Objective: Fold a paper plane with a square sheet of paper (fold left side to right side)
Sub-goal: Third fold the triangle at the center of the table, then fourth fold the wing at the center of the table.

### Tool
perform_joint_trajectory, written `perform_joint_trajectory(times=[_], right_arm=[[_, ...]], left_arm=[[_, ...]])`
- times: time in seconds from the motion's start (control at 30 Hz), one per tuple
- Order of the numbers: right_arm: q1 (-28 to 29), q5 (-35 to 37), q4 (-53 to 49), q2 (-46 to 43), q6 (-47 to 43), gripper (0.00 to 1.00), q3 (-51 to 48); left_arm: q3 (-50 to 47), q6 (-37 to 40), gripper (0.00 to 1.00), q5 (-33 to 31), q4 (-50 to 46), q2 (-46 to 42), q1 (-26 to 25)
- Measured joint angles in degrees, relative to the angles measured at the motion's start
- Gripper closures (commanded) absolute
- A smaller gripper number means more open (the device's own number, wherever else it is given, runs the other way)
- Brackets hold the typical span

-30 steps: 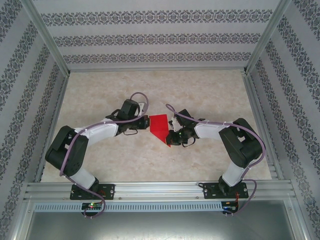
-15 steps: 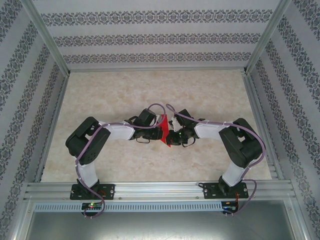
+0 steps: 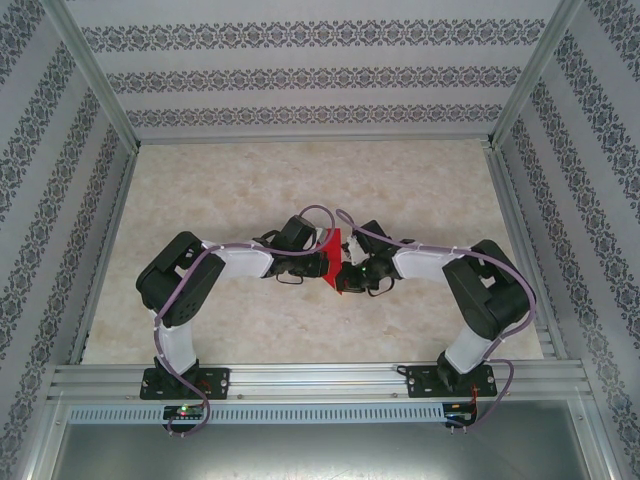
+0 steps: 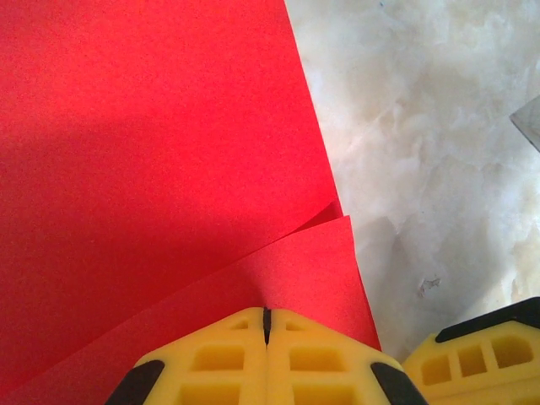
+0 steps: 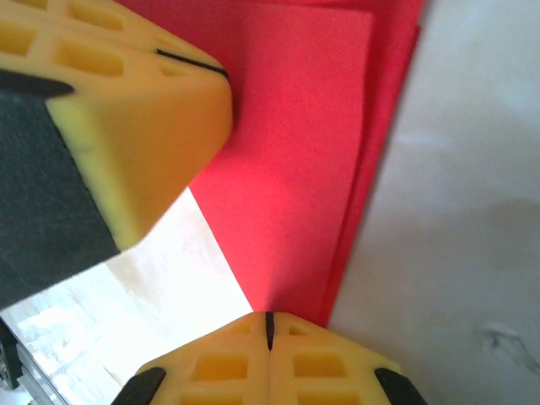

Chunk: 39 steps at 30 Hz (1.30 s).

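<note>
Pressing on the plain red sheet of paper (image 4: 152,126): left jaws, right jaws.

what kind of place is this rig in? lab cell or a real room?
Most likely a purpose-built robot test cell: silver aluminium frame rails box in a beige marble-look tabletop, grey floral-patterned panels wall three sides, and a black-and-white left arm and right arm are bolted to the near rail.

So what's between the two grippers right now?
The red sheet of paper sits between the left gripper and right gripper in the top view; both press on it.
</note>
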Motion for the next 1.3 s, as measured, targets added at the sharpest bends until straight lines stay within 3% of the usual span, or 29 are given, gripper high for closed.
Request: perform_joint_trajectory(times=[0.4,0.5,0.67,0.87,1.13,1.3], right_arm=[[0.00,0.87,-2.93,-3.48,-0.22,1.00,-2.60],[-0.39,1.46,-5.90,-5.33,-0.44,1.00,-3.28],[-2.29,2.60,-10.36,-13.16,-1.49,0.75,-4.28],[-5.01,4.17,-6.62,-19.54,-3.48,0.54,-4.28],[-5.07,1.88,7.87,-11.54,-2.97,0.44,-3.06],[-2.91,2.10,10.27,-3.06,-3.23,0.56,1.18]], left_arm=[[0.09,0.13,0.97,-0.09,0.17,0.09,0.00],[0.15,0.13,0.93,-0.26,0.22,0.04,0.00],[1.33,-0.07,0.82,-0.66,-2.91,-0.52,0.07],[4.02,-0.98,0.65,-0.66,-8.92,-6.01,0.94],[1.57,-4.85,0.53,-0.68,-10.93,-14.93,7.28],[-1.60,-7.48,0.50,-0.68,-12.68,-15.74,8.22]])
